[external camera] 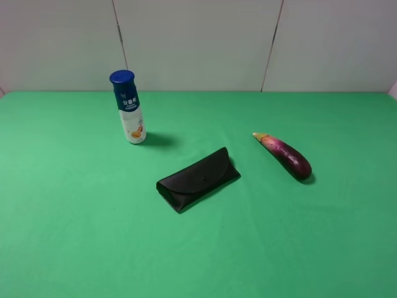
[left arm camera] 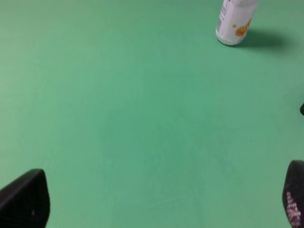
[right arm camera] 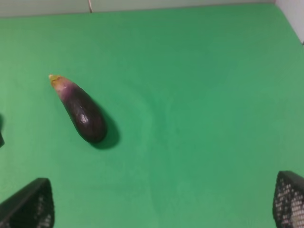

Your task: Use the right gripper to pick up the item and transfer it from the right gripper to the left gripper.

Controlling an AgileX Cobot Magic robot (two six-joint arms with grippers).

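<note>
Pick-up not begun: eggplant (external camera: 285, 156) lay untouched; right hand (right arm camera: 159, 204) and left hand (left arm camera: 159, 199) stood apart, empty. Right needed lowering astride it.

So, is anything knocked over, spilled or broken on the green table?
No, nothing stands out. The bottle stands upright with its blue cap on, the black case lies closed, and the eggplant lies whole on its side. No spill shows on the green cloth.
</note>
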